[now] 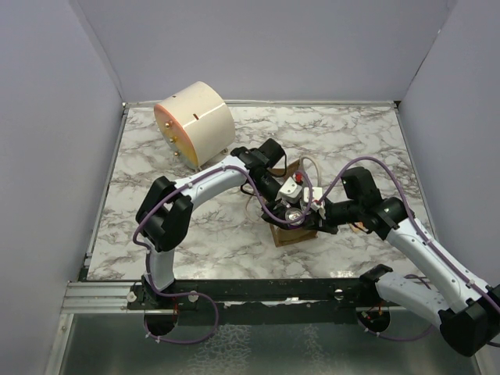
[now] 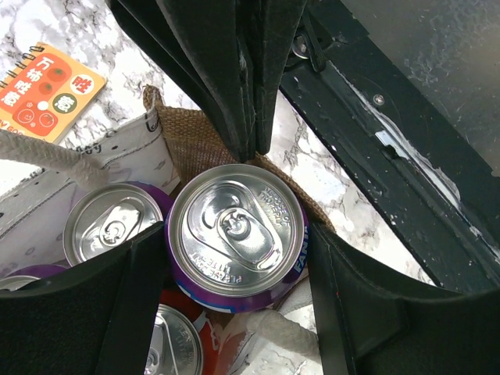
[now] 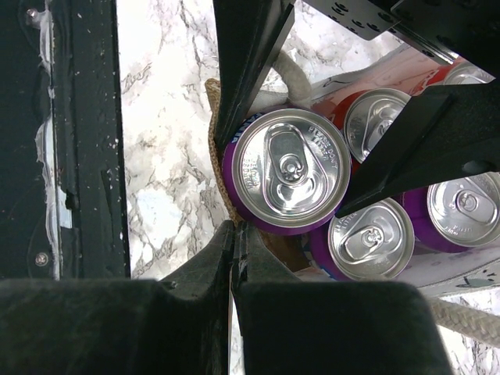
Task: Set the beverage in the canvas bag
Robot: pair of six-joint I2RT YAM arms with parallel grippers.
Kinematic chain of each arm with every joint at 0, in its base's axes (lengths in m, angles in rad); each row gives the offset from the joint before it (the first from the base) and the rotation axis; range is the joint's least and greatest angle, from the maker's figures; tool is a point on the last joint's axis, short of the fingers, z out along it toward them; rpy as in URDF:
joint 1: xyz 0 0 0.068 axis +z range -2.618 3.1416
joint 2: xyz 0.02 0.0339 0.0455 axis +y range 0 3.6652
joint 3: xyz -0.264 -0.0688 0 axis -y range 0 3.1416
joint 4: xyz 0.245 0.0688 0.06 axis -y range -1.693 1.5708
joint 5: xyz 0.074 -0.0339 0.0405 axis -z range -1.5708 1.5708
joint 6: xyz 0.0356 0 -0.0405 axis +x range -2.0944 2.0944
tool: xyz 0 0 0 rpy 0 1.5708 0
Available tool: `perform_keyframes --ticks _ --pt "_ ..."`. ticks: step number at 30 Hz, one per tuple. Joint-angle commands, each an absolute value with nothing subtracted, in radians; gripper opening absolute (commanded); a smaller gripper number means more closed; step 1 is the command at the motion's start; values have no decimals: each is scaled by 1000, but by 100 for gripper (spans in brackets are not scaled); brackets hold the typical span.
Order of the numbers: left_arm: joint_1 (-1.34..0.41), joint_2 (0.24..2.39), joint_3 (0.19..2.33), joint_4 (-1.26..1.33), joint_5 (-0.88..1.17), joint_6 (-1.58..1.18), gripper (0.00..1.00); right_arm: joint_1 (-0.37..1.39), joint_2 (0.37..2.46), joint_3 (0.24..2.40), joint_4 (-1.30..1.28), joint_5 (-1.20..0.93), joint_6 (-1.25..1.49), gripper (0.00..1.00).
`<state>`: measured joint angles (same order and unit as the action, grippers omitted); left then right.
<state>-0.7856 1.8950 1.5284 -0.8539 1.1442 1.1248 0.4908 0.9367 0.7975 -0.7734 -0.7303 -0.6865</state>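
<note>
The canvas bag (image 1: 297, 234) stands tan-brown at the table's front middle, with several cans inside. My left gripper (image 2: 236, 266) holds a purple Fanta can (image 2: 234, 226), upright, at the bag's open corner, low among the other cans. Two purple cans (image 2: 109, 223) and a red can (image 2: 168, 344) stand beside it. My right gripper (image 3: 234, 238) is shut on the bag's woven brown rim (image 3: 215, 176), right next to the held can (image 3: 285, 168). The whitish rope handles (image 2: 43, 152) lie over the bag's top.
A large cream cylinder (image 1: 195, 123) lies at the back left. An orange spiral notebook (image 2: 47, 90) lies on the marble beside the bag. The black front rail (image 3: 86, 141) runs close to the bag's near side. Grey walls enclose the table.
</note>
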Motion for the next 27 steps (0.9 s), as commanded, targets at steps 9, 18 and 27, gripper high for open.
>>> perform_keyframes --ticks 9,18,27 --pt "-815 1933 1577 -987 1140 1209 63 489 895 789 -724 -730 -667 1" --pt "-814 1911 1561 -981 1123 1215 77 488 883 774 -718 -724 -664 1" --pt "-810 1886 1552 -962 1118 1205 80 486 874 766 -721 -724 -664 1"
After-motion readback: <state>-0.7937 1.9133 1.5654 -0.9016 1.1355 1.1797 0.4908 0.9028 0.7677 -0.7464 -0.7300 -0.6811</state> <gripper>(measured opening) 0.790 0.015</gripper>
